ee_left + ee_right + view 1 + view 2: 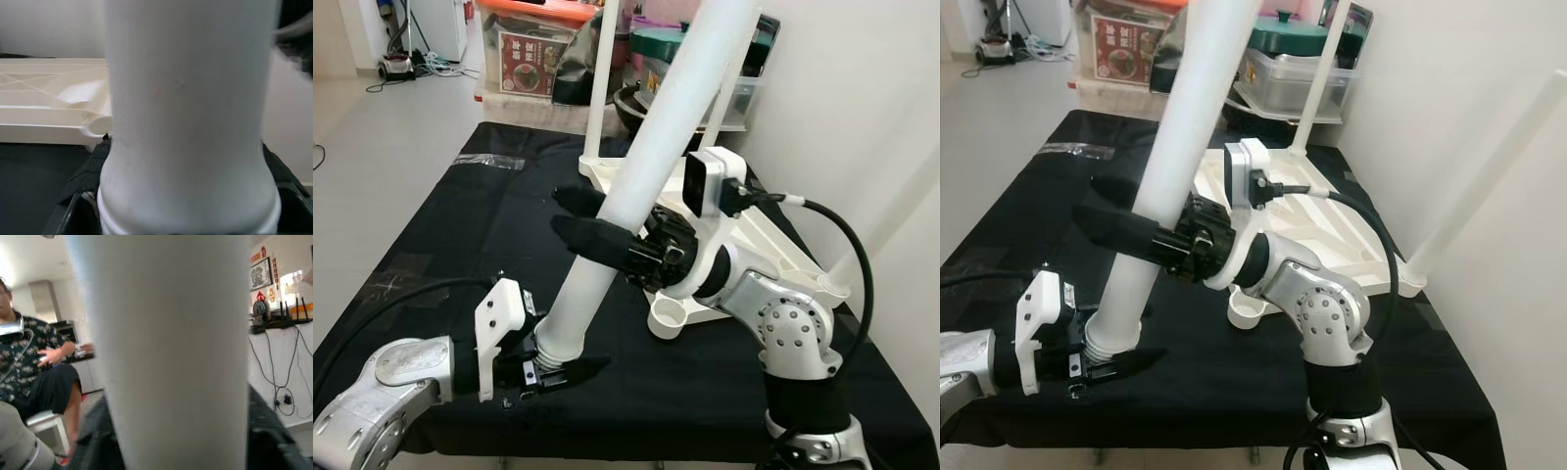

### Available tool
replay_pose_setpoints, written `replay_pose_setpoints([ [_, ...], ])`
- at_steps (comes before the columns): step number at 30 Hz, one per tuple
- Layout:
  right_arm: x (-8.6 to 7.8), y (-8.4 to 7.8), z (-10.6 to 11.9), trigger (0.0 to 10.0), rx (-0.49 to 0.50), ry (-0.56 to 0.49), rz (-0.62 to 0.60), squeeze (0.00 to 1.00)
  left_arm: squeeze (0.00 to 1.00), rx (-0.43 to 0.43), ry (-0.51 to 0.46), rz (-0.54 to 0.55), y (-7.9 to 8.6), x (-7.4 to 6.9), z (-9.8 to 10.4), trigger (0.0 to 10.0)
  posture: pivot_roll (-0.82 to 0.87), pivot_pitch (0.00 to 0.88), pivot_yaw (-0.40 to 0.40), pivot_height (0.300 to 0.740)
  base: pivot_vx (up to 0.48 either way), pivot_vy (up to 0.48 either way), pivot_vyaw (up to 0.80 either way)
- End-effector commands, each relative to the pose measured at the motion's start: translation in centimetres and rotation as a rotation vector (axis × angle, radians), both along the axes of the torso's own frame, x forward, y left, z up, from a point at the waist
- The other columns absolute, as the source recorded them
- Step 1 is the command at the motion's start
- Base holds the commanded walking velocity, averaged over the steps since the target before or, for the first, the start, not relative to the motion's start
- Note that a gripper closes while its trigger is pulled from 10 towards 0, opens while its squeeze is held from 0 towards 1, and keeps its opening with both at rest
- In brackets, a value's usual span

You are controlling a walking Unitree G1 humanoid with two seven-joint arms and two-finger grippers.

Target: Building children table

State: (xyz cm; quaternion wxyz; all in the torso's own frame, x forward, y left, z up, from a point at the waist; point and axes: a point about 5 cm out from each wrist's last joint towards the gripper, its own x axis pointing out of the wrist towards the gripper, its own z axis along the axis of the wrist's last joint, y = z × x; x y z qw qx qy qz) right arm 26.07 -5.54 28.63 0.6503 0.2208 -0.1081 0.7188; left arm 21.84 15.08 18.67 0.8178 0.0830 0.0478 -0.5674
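The white table leg (636, 186), tilted near the upturned tabletop (754, 245), is pinched by both end effectors: left (558, 370) at its threaded end, right (592, 223) mid-shaft. Three legs look mounted; this one is not yet.

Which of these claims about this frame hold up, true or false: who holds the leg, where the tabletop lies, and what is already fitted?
1. Both grippers hold the long white plastic table leg. True: the left gripper clamps its threaded lower end, the right gripper its middle.
2. The leg lies flat on the black cloth-covered work table. False: it leans steeply upward.
3. The cream plastic children's tabletop lies upside down with its ribbed underside showing. True.
4. No legs are fitted to the tabletop yet. False: other white legs already stand on its corners.
5. The corner socket nearest the robot is unfilled. True.
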Motion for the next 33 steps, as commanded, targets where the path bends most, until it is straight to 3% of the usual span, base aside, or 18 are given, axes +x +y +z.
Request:
replay_pose_setpoints([
  [1,-0.9,0.6,0.3,0.0,0.017,-0.027,0.083,0.00,0.00,0.042,0.028,-0.032,-0.4,-0.4,-0.6,10.0,0.15,0.000,-0.145,0.740,0.000,0.000,0.00],
  [10,-1.0,0.4,-0.2,0.0,0.011,-0.025,0.091,0.00,0.00,0.060,0.023,-0.028,0.0,-0.7,-0.6,10.0,0.15,0.000,-0.141,0.740,0.000,0.000,0.00],
  [11,-1.0,0.4,-0.3,0.0,0.011,-0.022,0.088,0.00,0.17,0.057,0.003,-0.017,0.1,-0.6,-0.5,10.0,0.15,0.000,-0.141,0.740,0.000,0.000,0.00],
  [12,-1.0,0.4,-0.3,0.0,0.011,-0.022,0.088,0.00,0.17,0.057,0.003,-0.017,0.1,-0.6,-0.5,10.0,0.15,0.000,-0.141,0.740,0.000,0.000,0.00],
  [13,-0.9,0.4,-0.5,0.0,0.007,-0.018,0.068,0.00,1.00,0.030,-0.029,0.058,0.7,0.6,-0.3,10.0,0.15,0.000,-0.140,0.740,0.000,0.000,0.00],
  [15,-0.9,0.4,-0.5,0.0,0.007,-0.018,0.068,0.00,1.00,0.030,-0.029,0.058,0.7,0.6,-0.3,10.0,0.15,0.000,-0.140,0.740,0.000,0.000,0.00],
  [19,0.2,-0.4,-1.0,0.0,-0.033,-0.043,-0.029,0.00,1.00,-0.058,-0.116,0.248,2.4,2.6,1.3,10.0,0.15,0.000,-0.141,0.740,0.000,0.000,0.00],
  [21,0.4,-0.6,-1.0,0.0,-0.041,-0.049,-0.043,0.00,1.00,-0.068,-0.125,0.269,2.6,2.7,1.5,10.0,0.14,0.000,-0.141,0.740,0.000,0.000,0.00],
  [25,0.9,-1.1,-1.1,0.0,-0.057,-0.058,-0.081,0.00,1.00,-0.076,-0.118,0.278,2.9,2.5,1.6,10.0,0.14,0.000,-0.145,0.740,0.000,0.000,0.00],
  [27,2.5,-2.9,-1.3,0.0,-0.123,-0.093,-0.192,0.00,1.00,-0.062,-0.100,0.273,3.3,1.2,1.6,10.0,0.14,0.000,-0.149,0.740,0.000,0.000,0.00],
  [29,3.2,-3.8,-1.4,0.0,-0.159,-0.109,-0.238,0.00,1.00,-0.071,-0.092,0.285,3.5,0.7,1.6,10.0,0.14,0.000,-0.156,0.740,0.000,0.000,0.00],
  [30,3.7,-4.6,-1.6,0.0,-0.198,-0.122,-0.281,0.00,0.00,-0.077,-0.084,0.297,3.7,0.2,1.6,10.0,0.14,0.000,-0.159,0.740,0.000,0.000,0.00],
  [33,4.2,-5.2,-1.7,0.0,-0.230,-0.126,-0.318,0.00,0.00,-0.079,-0.078,0.306,3.8,0.0,1.4,10.0,0.14,0.000,-0.168,0.740,0.000,0.000,0.00],
])
